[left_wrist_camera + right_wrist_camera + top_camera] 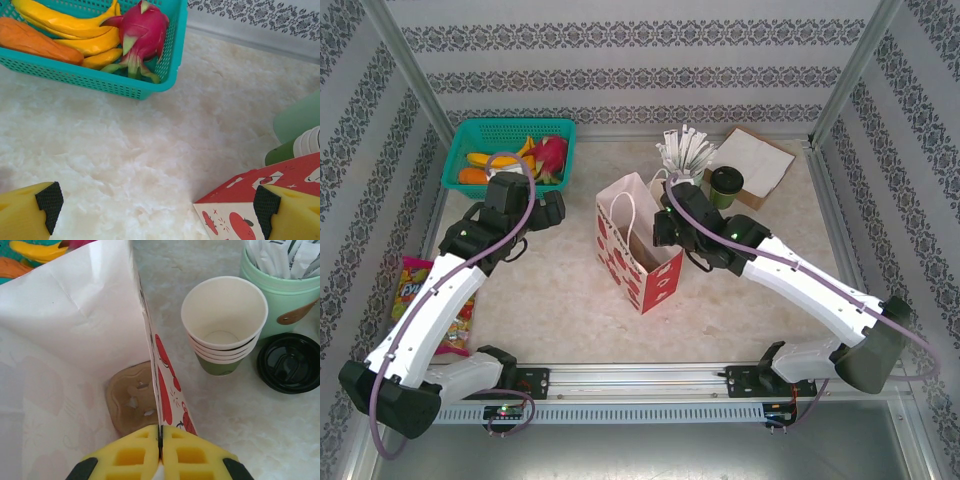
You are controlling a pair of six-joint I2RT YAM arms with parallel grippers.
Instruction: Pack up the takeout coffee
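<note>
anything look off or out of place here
Nothing is spilled or tipped. One stray: a colourful snack packet lies at the table's left edge, partly under the left arm. The paper bag stands upright, its wall pinched by the right tool.

noted yellow-padded right gripper (160,437) pinched shut on top edge of white paper bag with red fruit prints (75,315). found brown cardboard disc with cut slots (132,397) flat on bag floor. recorded beside bag, on pale marbled tabletop (240,430): stack of lidless green paper cups (224,325), mint cup of white-wrapped sticks (280,295), loose black lid just right of stack.
</note>
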